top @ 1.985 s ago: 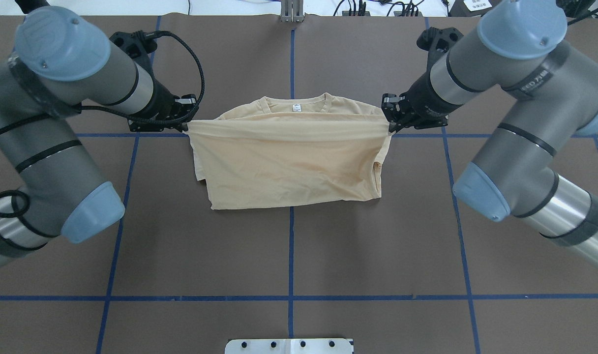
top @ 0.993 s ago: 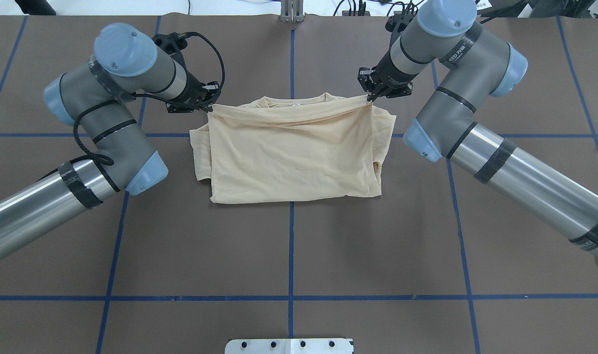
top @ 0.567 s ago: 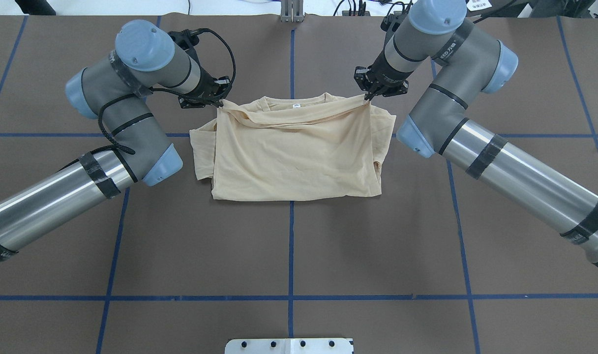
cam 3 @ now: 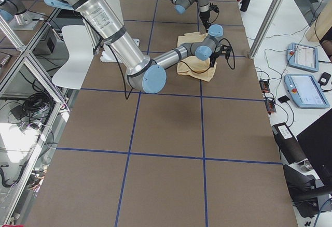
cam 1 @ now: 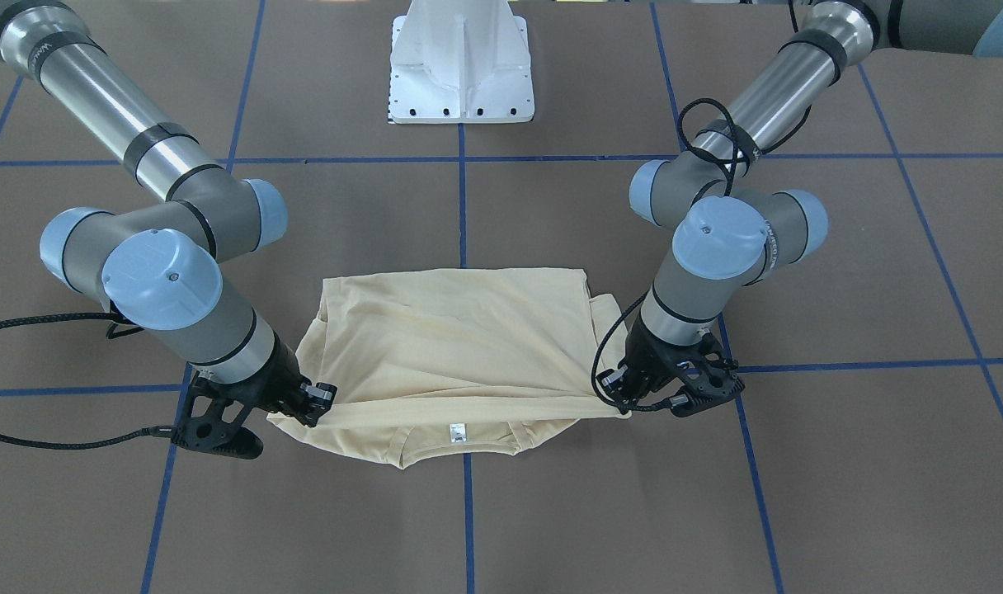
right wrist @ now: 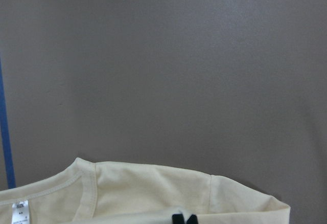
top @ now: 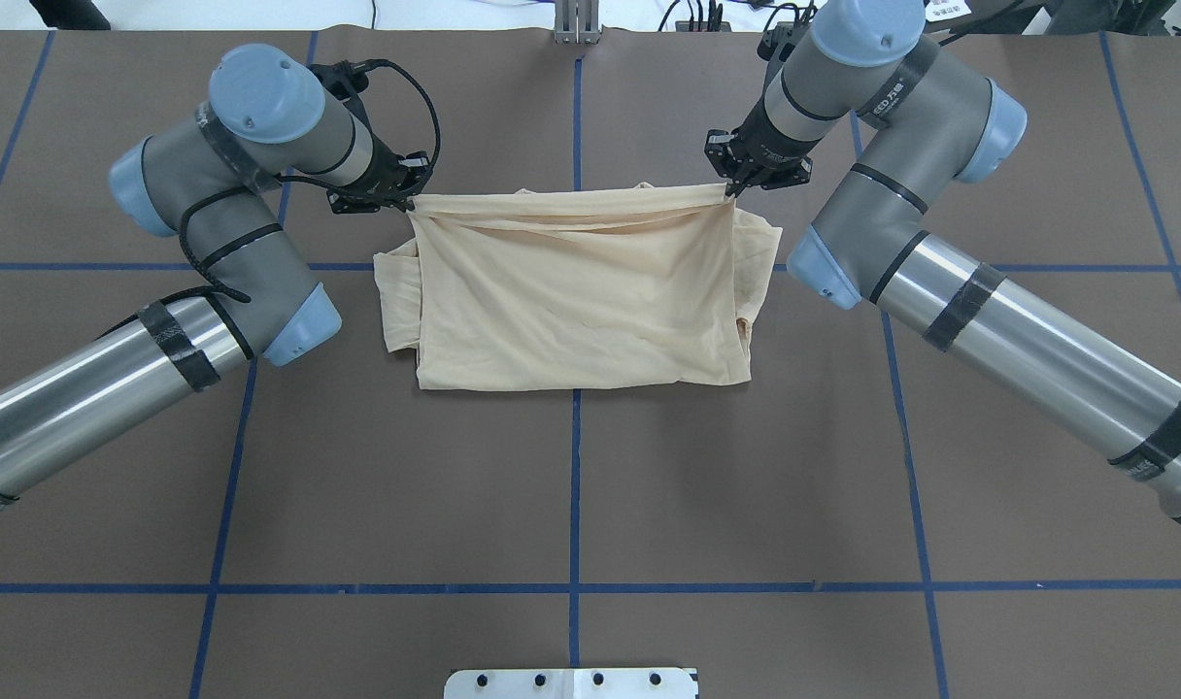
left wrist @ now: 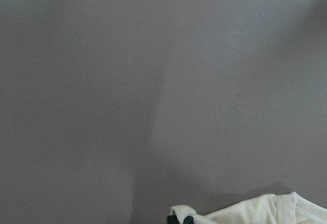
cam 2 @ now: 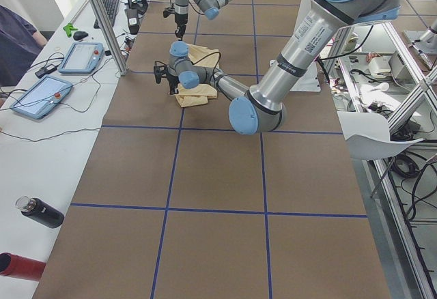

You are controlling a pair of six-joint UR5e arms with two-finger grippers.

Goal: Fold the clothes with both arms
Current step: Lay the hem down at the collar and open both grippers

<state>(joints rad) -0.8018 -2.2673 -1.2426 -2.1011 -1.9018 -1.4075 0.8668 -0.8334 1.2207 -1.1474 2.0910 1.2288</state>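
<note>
Shirt (top: pixel 571 301) lies half folded on the far half of the bench (top: pixel 571 485). Left end effector (top: pixel 406 201) and right end effector (top: pixel 728 190) each pinch a corner of the taut hem (top: pixel 571 200) by the collar (cam 1: pixel 460 452). Best lower both level and together, then release.

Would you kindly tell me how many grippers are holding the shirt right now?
2. The left gripper pinches one end of the folded-over edge of the shirt; the right gripper pinches the other end.
</note>
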